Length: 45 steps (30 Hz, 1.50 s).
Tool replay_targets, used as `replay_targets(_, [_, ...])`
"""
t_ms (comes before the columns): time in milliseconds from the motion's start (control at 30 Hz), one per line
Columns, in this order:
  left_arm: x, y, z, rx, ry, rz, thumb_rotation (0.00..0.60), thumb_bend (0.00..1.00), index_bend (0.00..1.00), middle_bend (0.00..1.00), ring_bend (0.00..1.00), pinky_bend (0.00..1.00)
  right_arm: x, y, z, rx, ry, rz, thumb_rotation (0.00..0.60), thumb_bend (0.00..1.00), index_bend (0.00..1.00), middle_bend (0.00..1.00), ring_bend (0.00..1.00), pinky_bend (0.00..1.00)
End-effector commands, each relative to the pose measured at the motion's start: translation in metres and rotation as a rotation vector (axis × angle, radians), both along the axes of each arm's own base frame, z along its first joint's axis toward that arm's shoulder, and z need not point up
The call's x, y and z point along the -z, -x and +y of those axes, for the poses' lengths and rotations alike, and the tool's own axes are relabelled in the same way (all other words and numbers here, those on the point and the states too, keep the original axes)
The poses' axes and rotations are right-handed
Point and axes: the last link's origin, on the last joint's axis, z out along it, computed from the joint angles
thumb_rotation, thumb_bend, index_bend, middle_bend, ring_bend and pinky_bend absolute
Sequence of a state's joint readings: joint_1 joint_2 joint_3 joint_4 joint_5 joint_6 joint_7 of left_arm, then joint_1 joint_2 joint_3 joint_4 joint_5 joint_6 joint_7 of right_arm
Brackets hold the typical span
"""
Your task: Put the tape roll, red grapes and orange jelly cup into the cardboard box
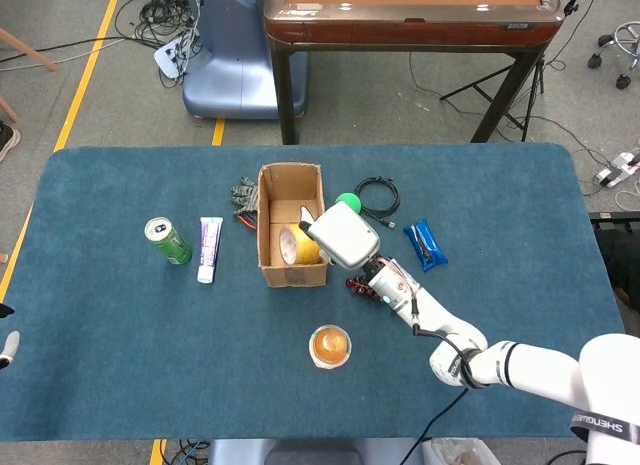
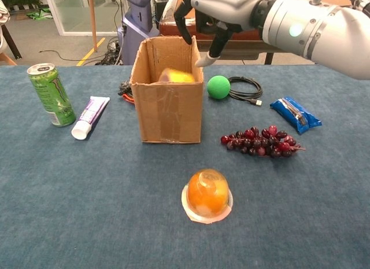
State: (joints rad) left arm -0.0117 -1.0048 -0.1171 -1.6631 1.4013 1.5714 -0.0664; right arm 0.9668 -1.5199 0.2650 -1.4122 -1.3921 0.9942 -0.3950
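your right hand point(image 2: 209, 14) hangs over the cardboard box point(image 2: 168, 89) with its fingers spread and nothing in them. your left hand shows only its fingertips, at the left edge of the head view. the tape roll point(image 1: 291, 245) shows inside the box, yellow, tilted and blurred in the chest view, so i cannot tell whether it has come to rest.

two things look left to do. the red grapes point(image 2: 262, 141) lie on the bench at about 3 o'clock from the box, near it. judge them soft and loose on the stem: they could crush or drop berries under a hard squeeze, so close lightly around the thick middle of the bunch, or take the stem end if you can see it. the orange jelly cup point(image 2: 207, 194) sits at about 6 o'clock from the box, dome up on its wider flange. it looks like thin, smooth plastic, light and likely slippery; take it across the dome from above, low near the flange, and squeeze no more than needed, since the shell may buckle.

as for writing, the green can point(image 2: 50, 94) at 9 o'clock carries a clawed logo, but no word on it reads clearly. the print on the toothpaste tube point(image 2: 89, 117) beside it and on the blue snack packet point(image 2: 295, 113) is too small to read.
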Motion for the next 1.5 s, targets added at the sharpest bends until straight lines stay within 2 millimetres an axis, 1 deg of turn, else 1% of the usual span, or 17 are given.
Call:
replay_targets(33, [0.0, 0.001, 0.0, -0.003, 0.001, -0.003, 0.6, 0.33, 0.42, 0.44, 0.34, 0.53, -0.001, -0.001, 0.002, -0.009, 0.016, 0.003, 0.6, 0.0, 0.28, 1.0, 1.0, 1.0])
replay_targets(100, [0.0, 0.001, 0.0, -0.004, 0.003, -0.001, 0.6, 0.33, 0.42, 0.44, 0.34, 0.53, -0.005, 0.002, 0.004, -0.016, 0.037, 0.005, 0.6, 0.0, 0.2, 1.0, 0.99, 1.0])
replay_targets(167, [0.0, 0.0, 0.0, -0.002, 0.006, 0.003, 0.6, 0.33, 0.42, 0.44, 0.34, 0.53, -0.013, 0.008, 0.007, -0.012, 0.064, 0.006, 0.6, 0.0, 0.19, 1.0, 0.96, 1.0])
replay_targets(233, [0.001, 0.0, 0.0, -0.001, 0.007, 0.005, 0.6, 0.33, 0.42, 0.44, 0.34, 0.53, -0.024, 0.016, 0.012, 0.003, 0.088, 0.006, 0.6, 0.0, 0.23, 1.0, 0.9, 1.0])
replay_targets(300, [0.001, 0.001, 0.0, -0.004, 0.007, 0.006, 0.6, 0.33, 0.42, 0.44, 0.34, 0.53, -0.034, 0.024, 0.018, 0.018, 0.105, 0.008, 0.6, 0.0, 0.33, 0.99, 0.84, 0.99])
replay_targets(367, [0.0, 0.002, 0.001, -0.014, 0.002, 0.008, 0.6, 0.33, 0.42, 0.44, 0.34, 0.53, -0.043, 0.038, 0.027, 0.039, 0.112, 0.024, 0.6, 0.0, 0.44, 0.92, 0.77, 0.98])
replay_targets(400, [0.0, 0.003, 0.001, -0.017, 0.0, 0.009, 0.6, 0.33, 0.42, 0.44, 0.34, 0.53, -0.046, 0.044, 0.031, 0.05, 0.113, 0.035, 0.6, 0.0, 0.45, 0.88, 0.74, 0.98])
replay_targets(500, [0.0, 0.003, 0.001, -0.019, -0.006, 0.011, 0.6, 0.33, 0.42, 0.44, 0.34, 0.53, -0.053, 0.069, 0.044, 0.094, 0.109, 0.074, 0.6, 0.0, 0.45, 0.77, 0.65, 0.94])
replay_targets(600, [0.0, 0.003, 0.002, -0.023, -0.008, 0.017, 0.6, 0.33, 0.42, 0.44, 0.34, 0.53, -0.055, 0.096, 0.055, 0.156, 0.088, 0.092, 0.6, 0.0, 0.45, 0.67, 0.58, 0.86])
replay_targets(700, [0.0, 0.003, 0.002, -0.024, -0.01, 0.021, 0.6, 0.33, 0.42, 0.44, 0.34, 0.53, -0.052, 0.117, 0.064, 0.204, 0.056, 0.116, 0.6, 0.0, 0.45, 0.56, 0.49, 0.67])
replay_targets(767, [0.0, 0.003, 0.001, -0.022, -0.014, 0.024, 0.6, 0.33, 0.42, 0.44, 0.34, 0.53, -0.049, 0.13, 0.07, 0.233, 0.028, 0.134, 0.6, 0.0, 0.45, 0.46, 0.4, 0.5])
replay_targets(833, [-0.001, 0.003, 0.001, -0.023, -0.018, 0.025, 0.6, 0.33, 0.42, 0.44, 0.34, 0.53, -0.046, 0.14, 0.076, 0.259, -0.001, 0.135, 0.6, 0.0, 0.42, 0.38, 0.32, 0.4])
replay_targets(900, [-0.002, 0.003, 0.0, -0.025, -0.021, 0.024, 0.6, 0.33, 0.42, 0.44, 0.34, 0.53, -0.043, 0.147, 0.081, 0.283, -0.027, 0.13, 0.6, 0.0, 0.36, 0.32, 0.25, 0.33])
replay_targets(967, [-0.003, 0.003, 0.0, -0.03, -0.026, 0.021, 0.6, 0.33, 0.42, 0.44, 0.34, 0.53, -0.04, 0.152, 0.085, 0.299, -0.047, 0.139, 0.6, 0.0, 0.32, 0.28, 0.21, 0.31])
replay_targets(1167, [-0.008, 0.004, -0.001, -0.036, -0.039, 0.016, 0.6, 0.33, 0.42, 0.44, 0.34, 0.53, -0.024, 0.167, 0.099, 0.335, -0.099, 0.201, 0.6, 0.0, 0.22, 0.21, 0.15, 0.3])
replay_targets(1300, [-0.009, 0.004, -0.001, -0.037, -0.042, 0.014, 0.6, 0.33, 0.42, 0.44, 0.34, 0.53, -0.011, 0.175, 0.098, 0.361, -0.113, 0.223, 0.6, 0.0, 0.14, 0.17, 0.12, 0.28])
replay_targets(1500, [-0.009, 0.005, -0.001, -0.039, -0.042, 0.011, 0.6, 0.33, 0.42, 0.44, 0.34, 0.53, 0.007, 0.182, 0.087, 0.38, -0.111, 0.238, 0.6, 0.0, 0.13, 0.14, 0.09, 0.28])
